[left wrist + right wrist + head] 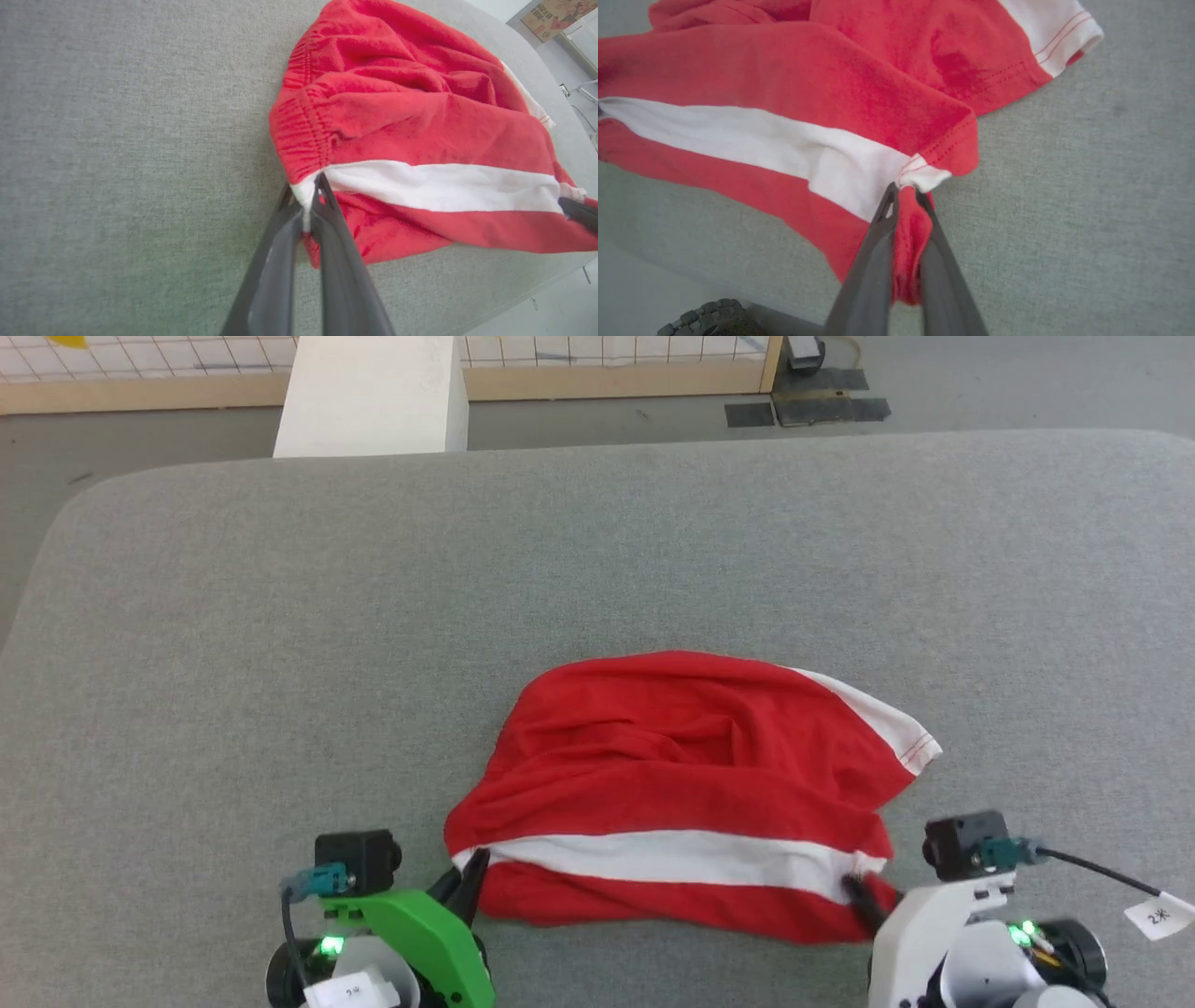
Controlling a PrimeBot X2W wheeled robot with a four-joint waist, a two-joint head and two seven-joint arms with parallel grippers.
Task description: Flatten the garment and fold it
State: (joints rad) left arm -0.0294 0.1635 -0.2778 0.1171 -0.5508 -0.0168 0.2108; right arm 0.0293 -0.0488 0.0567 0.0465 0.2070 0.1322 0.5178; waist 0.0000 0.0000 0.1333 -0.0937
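The garment (pixel 681 784) is a pair of bright red shorts, crumpled on the grey table near its front edge, with a broad white stripe (pixel 672 857) running across the near side. My left gripper (pixel 471 870) is shut on the garment's left end, where the white stripe meets the gathered waistband (pixel 303 140). In the left wrist view the left gripper (pixel 306 193) pinches that white corner. My right gripper (pixel 857 889) is starting to open on the right end of the garment. In the right wrist view the right gripper (pixel 906 193) holds a bunch of red cloth at the hem (pixel 924 175).
The grey padded table (pixel 280 663) stretches wide to the left, right and behind the shorts. A white block (pixel 373 397) stands on the floor beyond the far edge. Dark mats (pixel 808 406) lie on the floor at the back right.
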